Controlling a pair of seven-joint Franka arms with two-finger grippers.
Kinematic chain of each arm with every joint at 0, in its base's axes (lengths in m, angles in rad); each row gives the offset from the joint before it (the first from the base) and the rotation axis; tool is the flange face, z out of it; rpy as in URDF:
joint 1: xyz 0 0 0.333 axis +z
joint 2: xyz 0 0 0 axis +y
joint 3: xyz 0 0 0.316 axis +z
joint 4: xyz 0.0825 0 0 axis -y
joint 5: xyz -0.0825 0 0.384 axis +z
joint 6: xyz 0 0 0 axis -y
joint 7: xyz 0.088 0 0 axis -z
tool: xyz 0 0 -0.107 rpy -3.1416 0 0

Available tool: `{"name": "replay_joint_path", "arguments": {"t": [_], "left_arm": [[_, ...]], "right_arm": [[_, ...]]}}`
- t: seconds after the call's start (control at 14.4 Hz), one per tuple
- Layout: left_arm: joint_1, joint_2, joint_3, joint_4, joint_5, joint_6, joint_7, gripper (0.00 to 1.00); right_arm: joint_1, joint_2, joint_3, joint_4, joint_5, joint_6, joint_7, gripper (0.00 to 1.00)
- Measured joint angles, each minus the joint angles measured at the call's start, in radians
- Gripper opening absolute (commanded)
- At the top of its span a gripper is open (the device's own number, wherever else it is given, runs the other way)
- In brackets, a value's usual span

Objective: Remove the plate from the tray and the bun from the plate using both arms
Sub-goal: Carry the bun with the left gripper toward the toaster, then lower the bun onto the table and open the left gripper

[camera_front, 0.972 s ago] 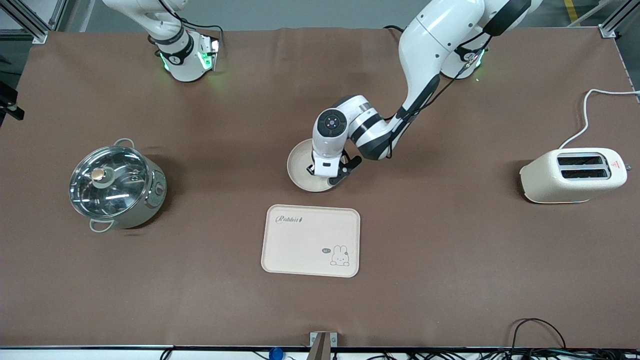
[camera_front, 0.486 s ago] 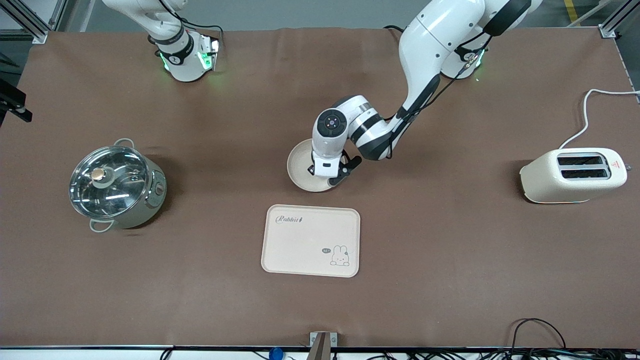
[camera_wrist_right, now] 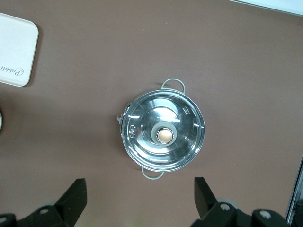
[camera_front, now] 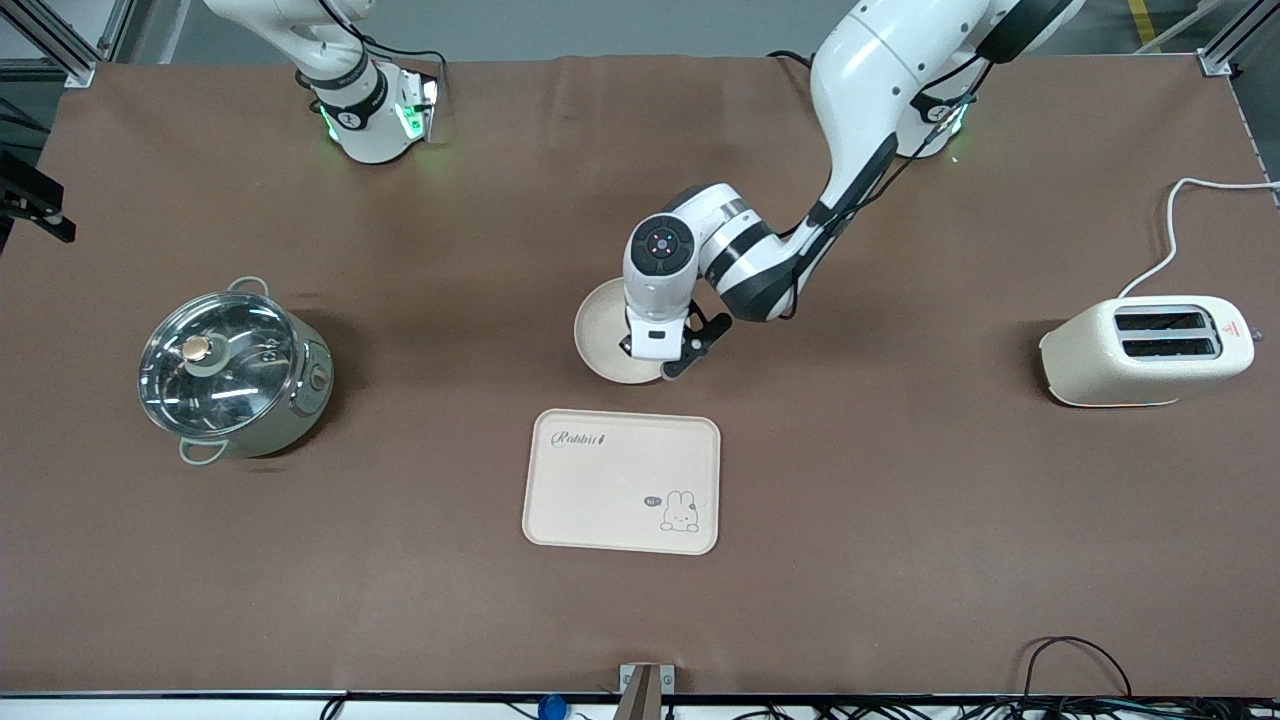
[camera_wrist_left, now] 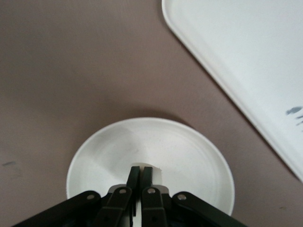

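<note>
Only left wrist view shows left gripper (camera_wrist_left: 140,171) pinching small white thing over plate (camera_wrist_left: 150,156); plate round, cream, shallow. Right gripper (camera_wrist_right: 137,196) spread wide over pot (camera_wrist_right: 164,136), frame centre.

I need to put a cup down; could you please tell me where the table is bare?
Bare cloth lies between the pot and the tray, and between tray and toaster. It is crowded where the left pincer holds a small white thing over the plate.

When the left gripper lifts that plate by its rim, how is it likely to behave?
The plate looks rigid, so it should lift without bending. The left gripper would pinch only one edge, so the free side may sag or swing. Its smooth, shallow rim could slip between the narrow fingers.
</note>
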Motion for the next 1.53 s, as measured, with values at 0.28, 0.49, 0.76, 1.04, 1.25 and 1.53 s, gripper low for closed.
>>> {"name": "replay_joint_path", "arguments": {"t": [0.28, 0.49, 0.76, 1.04, 1.25, 1.53], "left_arm": [[0.172, -0.087, 0.01, 0.032, 0.004, -0.115, 0.183, 0.0], [0.356, -0.094, 0.012, 0.028, 0.018, -0.124, 0.352, 0.0], [0.499, -0.027, 0.012, 0.016, 0.171, -0.112, 0.445, 0.0], [0.553, 0.069, 0.012, 0.005, 0.233, -0.047, 0.447, 0.07], [0.555, 0.102, 0.01, 0.004, 0.234, -0.04, 0.468, 0.23], [0.563, 0.103, 0.01, 0.006, 0.234, -0.04, 0.53, 1.0]], "right_arm": [[0.001, 0.0, 0.0, 0.0, 0.0, -0.002, 0.0, 1.0], [0.001, 0.0, -0.001, 0.0, 0.0, -0.003, 0.0, 1.0], [0.001, 0.0, -0.001, 0.0, 0.0, -0.004, 0.0, 1.0], [0.001, 0.0, -0.001, 0.0, 0.0, -0.005, 0.0, 1.0], [0.001, 0.0, -0.001, 0.0, 0.0, -0.005, 0.001, 1.0], [0.001, 0.0, -0.001, 0.0, 0.0, -0.005, 0.001, 1.0]]}}
